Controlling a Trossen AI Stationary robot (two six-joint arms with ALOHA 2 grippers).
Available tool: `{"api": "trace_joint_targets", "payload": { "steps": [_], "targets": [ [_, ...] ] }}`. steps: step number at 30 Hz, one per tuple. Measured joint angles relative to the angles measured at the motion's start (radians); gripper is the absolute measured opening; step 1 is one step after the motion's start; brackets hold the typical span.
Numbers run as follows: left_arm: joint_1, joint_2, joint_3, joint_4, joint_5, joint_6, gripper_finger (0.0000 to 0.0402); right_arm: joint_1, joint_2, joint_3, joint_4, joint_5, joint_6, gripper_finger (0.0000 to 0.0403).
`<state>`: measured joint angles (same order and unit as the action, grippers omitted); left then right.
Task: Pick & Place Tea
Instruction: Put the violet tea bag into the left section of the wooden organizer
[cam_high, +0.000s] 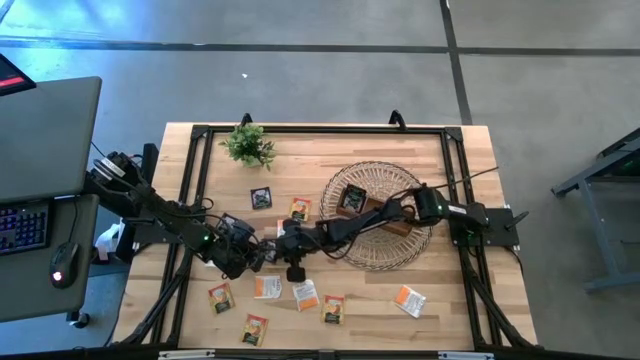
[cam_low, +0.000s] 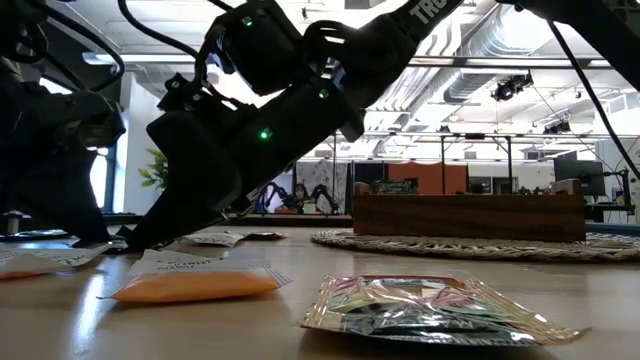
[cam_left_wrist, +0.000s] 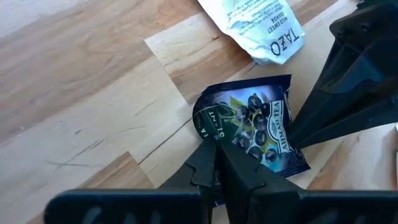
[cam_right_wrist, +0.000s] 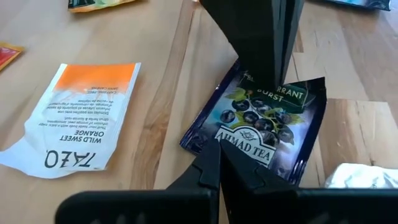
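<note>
Ahmad blackcurrant tea packet (cam_right_wrist: 264, 134) lies flat on the wooden table (cam_high: 440, 300). Left gripper (cam_left_wrist: 217, 163) clamps 1 edge. Right gripper (cam_right_wrist: 219, 163), fingers together, presses the opposite edge.

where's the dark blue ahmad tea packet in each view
High view: not clearly visible, hidden where the two grippers meet, left of the wicker basket.
Low view: cannot make it out.
Left wrist view: dark blue Ahmad tea packet at centre, the left gripper shut on its edge.
Right wrist view: centre-right, the right gripper shut on it.
Shared landmark: white Tazo packet beside it.
</note>
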<state>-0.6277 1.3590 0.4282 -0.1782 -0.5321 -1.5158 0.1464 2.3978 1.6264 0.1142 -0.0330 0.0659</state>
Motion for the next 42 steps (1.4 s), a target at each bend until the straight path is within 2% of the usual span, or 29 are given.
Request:
{"api": "trace_joint_targets", "payload": {
  "steps": [7, 13, 18, 22, 25, 27, 31, 34, 38, 42],
  "targets": [
    [0.000, -0.021, 0.000, -0.011, -0.007, 0.051, 0.0002, 0.006, -0.062, -0.004, -0.047, 0.057, -0.020, 0.0001],
    [0.000, -0.032, 0.005, -0.012, -0.027, 0.119, 0.0001, 0.026, -0.177, -0.002, -0.242, 0.170, -0.030, 0.0005],
    [0.028, -0.051, 0.092, -0.013, -0.068, 0.376, 0.0000, 0.053, -0.327, -0.002, -0.503, 0.272, -0.025, 0.0002],
    [0.136, -0.053, 0.216, -0.101, -0.061, 0.612, 0.0000, 0.079, -0.488, -0.024, -0.626, 0.344, -0.019, 0.0004],
    [0.245, -0.047, 0.309, -0.118, 0.001, 0.858, 0.0000, 0.125, -0.643, -0.161, -0.602, 0.556, 0.054, 0.0002],
    [0.316, -0.027, 0.367, -0.100, 0.036, 1.008, 0.0000, 0.162, -0.754, -0.304, -0.583, 0.645, 0.144, 0.0002],
    [0.428, 0.028, 0.492, -0.097, 0.081, 1.338, 0.0000, 0.215, -0.970, -0.625, -0.454, 0.619, 0.303, 0.0002],
    [0.480, 0.096, 0.590, -0.099, 0.077, 1.551, 0.0000, 0.217, -1.128, -0.833, -0.304, 0.586, 0.377, 0.0001],
    [0.525, 0.223, 0.723, -0.101, 0.047, 1.645, 0.0000, 0.190, -1.307, -1.052, -0.185, 0.554, 0.390, 0.0004],
    [0.541, 0.353, 0.839, -0.086, -0.016, 1.741, 0.0000, 0.171, -1.472, -1.195, -0.114, 0.610, 0.432, 0.0005]
  ]
}}
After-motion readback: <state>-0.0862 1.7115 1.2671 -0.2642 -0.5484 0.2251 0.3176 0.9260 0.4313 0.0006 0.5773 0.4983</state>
